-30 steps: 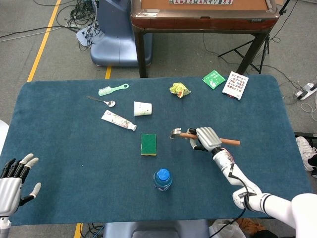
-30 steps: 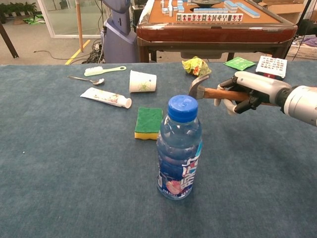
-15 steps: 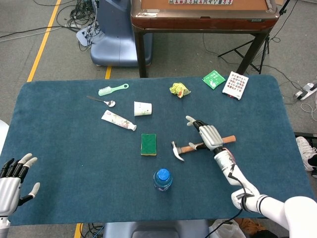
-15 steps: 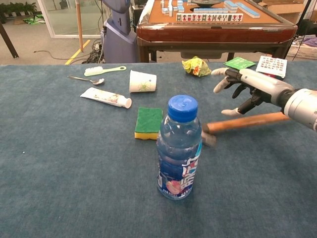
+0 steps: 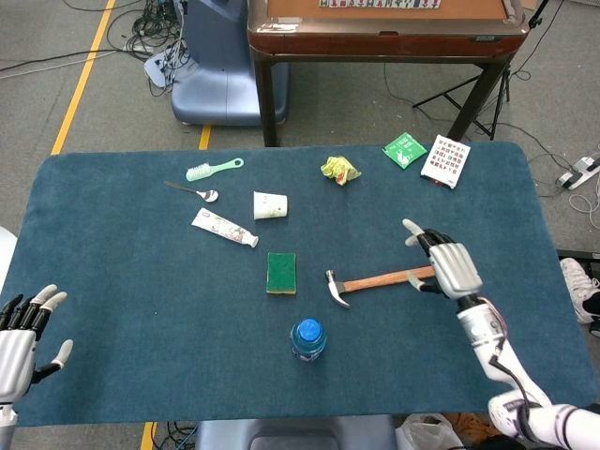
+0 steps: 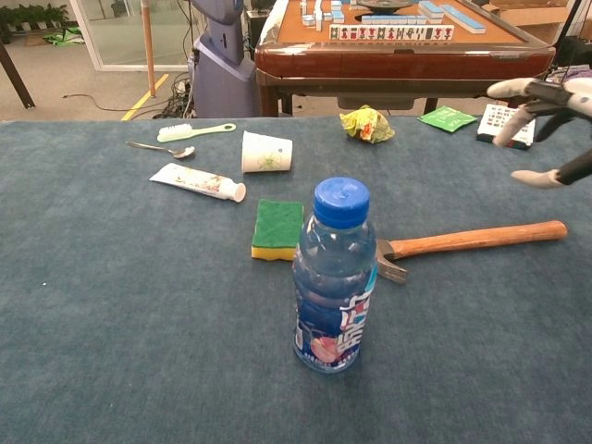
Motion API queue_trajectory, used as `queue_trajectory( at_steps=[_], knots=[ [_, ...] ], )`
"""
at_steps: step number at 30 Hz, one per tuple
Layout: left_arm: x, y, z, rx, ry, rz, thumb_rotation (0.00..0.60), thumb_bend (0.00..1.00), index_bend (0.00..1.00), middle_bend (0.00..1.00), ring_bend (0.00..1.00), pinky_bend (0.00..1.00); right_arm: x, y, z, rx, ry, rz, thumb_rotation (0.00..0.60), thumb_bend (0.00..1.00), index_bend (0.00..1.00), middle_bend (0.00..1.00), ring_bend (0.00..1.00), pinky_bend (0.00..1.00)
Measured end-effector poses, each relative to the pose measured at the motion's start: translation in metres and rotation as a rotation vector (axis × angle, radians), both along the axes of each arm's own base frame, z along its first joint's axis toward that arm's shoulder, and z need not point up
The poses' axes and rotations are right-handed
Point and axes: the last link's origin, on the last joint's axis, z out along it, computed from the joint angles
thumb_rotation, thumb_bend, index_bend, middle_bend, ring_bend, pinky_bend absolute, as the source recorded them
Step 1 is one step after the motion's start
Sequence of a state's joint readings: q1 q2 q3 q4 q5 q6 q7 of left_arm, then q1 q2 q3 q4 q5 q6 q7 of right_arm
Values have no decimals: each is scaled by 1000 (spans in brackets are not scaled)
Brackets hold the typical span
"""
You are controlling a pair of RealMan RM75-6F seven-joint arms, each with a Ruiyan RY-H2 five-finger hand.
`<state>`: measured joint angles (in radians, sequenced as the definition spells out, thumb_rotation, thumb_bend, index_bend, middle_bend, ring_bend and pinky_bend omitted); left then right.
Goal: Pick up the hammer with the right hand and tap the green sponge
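The hammer (image 5: 370, 280) lies flat on the blue table, metal head toward the sponge, wooden handle (image 6: 476, 239) pointing right. The green sponge (image 5: 280, 272) with its yellow underside (image 6: 277, 228) sits a short way left of the hammer head. My right hand (image 5: 448, 264) hovers at the handle's far end with fingers spread, holding nothing; in the chest view it (image 6: 548, 129) shows at the right edge, above the handle. My left hand (image 5: 22, 333) hovers open over the table's near left corner.
A water bottle (image 6: 335, 277) stands close in front of the hammer head. A paper cup (image 5: 269, 205), toothpaste tube (image 5: 224, 228), spoon (image 5: 192, 191) and toothbrush (image 5: 214, 169) lie at the back left. A yellow wrapper (image 5: 339, 170), green packet (image 5: 404, 149) and card (image 5: 445, 160) lie at the back right.
My right hand let go of the hammer, which dropped onto the table beside the sponge. The hand then opened and drew back to the right, past the handle's end.
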<state>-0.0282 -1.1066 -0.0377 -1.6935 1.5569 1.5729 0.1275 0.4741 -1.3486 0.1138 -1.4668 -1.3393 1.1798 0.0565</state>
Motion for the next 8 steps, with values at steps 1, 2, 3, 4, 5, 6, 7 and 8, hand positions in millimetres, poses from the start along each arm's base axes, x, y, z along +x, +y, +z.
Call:
queue_trajectory(
  at_steps=[1,2,3,4,5,6,7,8],
  knots=[
    [0,1,0,-1,2,-1,600,283,173,125,140,63,-6,12,11,-14,28,-16,600,306,85,339,208,289],
    [1,2,-1,-2,3,-3,600,283,173,125,140,63,-10,21,19,-28,47,-28,600,306,94,340,216,289],
    [1,3,-1,-4,3,-5,600,283,173,125,140,63,-14,30,27,-43,63,-41,600,306,97,341,222,289],
    [2,3,-2,-6,4,-7,600,283,173,125,140,63,-20,41,35,-64,76,-59,600,306,97,342,227,289],
    [2,4,-3,-7,5,-8,600,283,173,125,140,63,-24,50,41,-78,82,-72,600,306,98,343,228,289],
    [2,4,-3,-9,7,-10,600,283,173,125,140,63,-28,58,45,-93,87,-83,600,306,98,344,228,289],
    [3,5,-4,-12,9,-12,600,283,173,125,140,63,-32,69,52,-112,92,-96,600,306,98,346,228,289],
    [4,6,-5,-14,9,-14,600,283,173,125,140,63,-35,77,56,-127,96,-105,600,306,98,349,229,289]
  ],
)
